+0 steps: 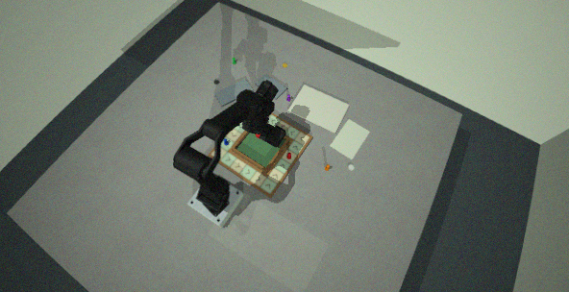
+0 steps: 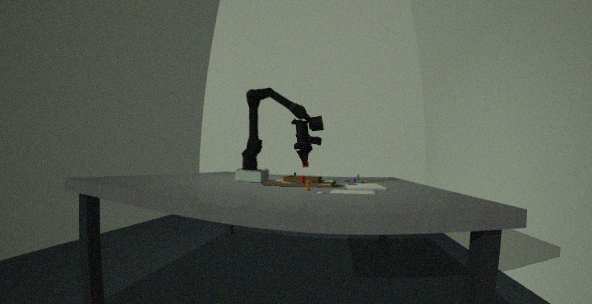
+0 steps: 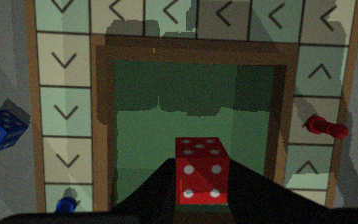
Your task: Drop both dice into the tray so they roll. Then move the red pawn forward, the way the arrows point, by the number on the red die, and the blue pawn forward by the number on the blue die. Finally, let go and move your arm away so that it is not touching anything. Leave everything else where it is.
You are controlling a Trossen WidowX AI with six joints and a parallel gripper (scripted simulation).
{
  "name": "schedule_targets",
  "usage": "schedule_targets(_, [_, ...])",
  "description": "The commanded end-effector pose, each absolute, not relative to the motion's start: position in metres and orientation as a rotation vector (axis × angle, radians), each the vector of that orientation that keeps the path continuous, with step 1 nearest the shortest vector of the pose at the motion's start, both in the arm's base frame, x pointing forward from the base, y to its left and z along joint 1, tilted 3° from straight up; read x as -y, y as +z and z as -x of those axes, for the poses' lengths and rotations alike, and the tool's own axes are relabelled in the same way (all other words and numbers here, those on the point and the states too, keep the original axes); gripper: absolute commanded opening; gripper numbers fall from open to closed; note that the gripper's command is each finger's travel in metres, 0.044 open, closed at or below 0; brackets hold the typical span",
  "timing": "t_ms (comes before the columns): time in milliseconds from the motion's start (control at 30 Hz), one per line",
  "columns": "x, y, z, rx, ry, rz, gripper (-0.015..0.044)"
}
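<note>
My gripper (image 2: 305,164) (image 3: 198,165) is shut on the red die (image 1: 258,135) (image 3: 201,170), held above the green-floored tray (image 1: 252,150) (image 3: 146,127). The die's camera-facing side has four pips and its upper side five. The blue die (image 3: 1,131) lies outside the board at the wrist view's left edge; the arm hides it in the top view. The blue pawn (image 1: 226,141) (image 3: 67,204) stands on the board's left column in the wrist view. The red pawn (image 1: 289,156) (image 3: 326,127) stands on the right column, where arrows point up in that view.
White sheets (image 1: 319,108) (image 1: 350,139) lie beyond the board. A purple piece (image 1: 288,97), green piece (image 1: 235,60), yellow piece (image 1: 284,65) and orange piece (image 1: 328,167) are around it. A white ball (image 1: 351,167), a dark ball (image 1: 216,82) and a blue-grey panel (image 1: 233,92) also lie there.
</note>
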State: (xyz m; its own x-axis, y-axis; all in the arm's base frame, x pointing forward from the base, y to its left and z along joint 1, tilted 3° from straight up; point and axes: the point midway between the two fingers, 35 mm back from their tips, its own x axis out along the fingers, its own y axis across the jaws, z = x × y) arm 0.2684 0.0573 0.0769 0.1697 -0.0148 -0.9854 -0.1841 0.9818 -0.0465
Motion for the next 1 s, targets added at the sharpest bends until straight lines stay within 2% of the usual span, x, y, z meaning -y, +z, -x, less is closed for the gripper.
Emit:
schedule_targets(0, [-0.057,0.075,-0.269,-1.266,0.131,0.168,0.0])
schedule_targets(567, [-0.059,0.071,-0.274,-0.696,0.162,0.113,0.0])
schedule_targets(800, [-0.058,0.075,-0.271,-0.674,0.163,0.11,0.0])
schedule_targets(967, [-0.053,0.101,-0.25,-0.675,0.163,0.11,0.0])
